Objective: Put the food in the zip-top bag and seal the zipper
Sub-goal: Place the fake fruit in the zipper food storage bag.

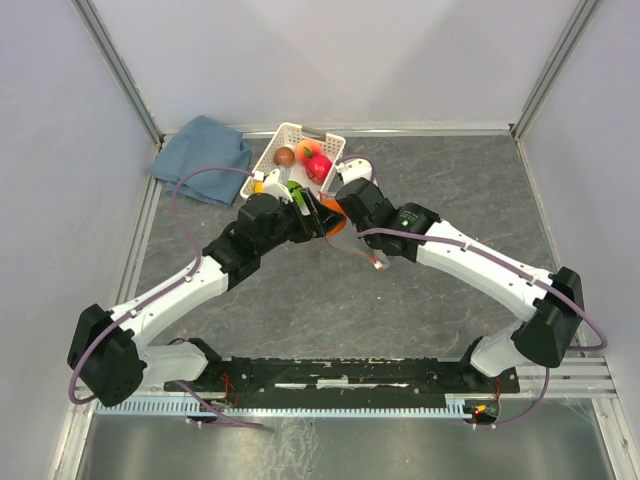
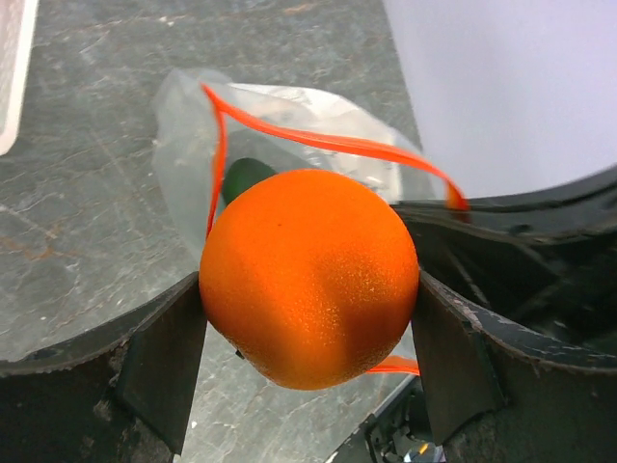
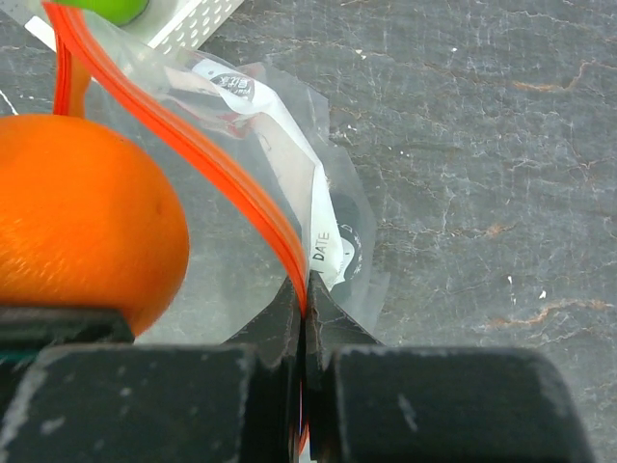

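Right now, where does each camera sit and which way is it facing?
Top external: above and behind the bases, looking down at the table; left arm and right arm both show.
Left wrist: on the left arm, looking along left jaws clamping the orange, open bag beyond.
Right wrist: looking along shut right jaws pinching the zipper.
Shared: both wrist views show orange and zipper.

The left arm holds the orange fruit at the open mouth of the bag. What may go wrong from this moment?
1. The orange fruit looks nearly as wide as the mouth framed by the zipper; it may catch the strip and roll onto the table.
2. The right fingers pinch the zipper edge at one spot only; pushing the fruit in might pull the thin bag from that grip.
3. The left fingers, spread wide around the fruit, may snag the mouth.
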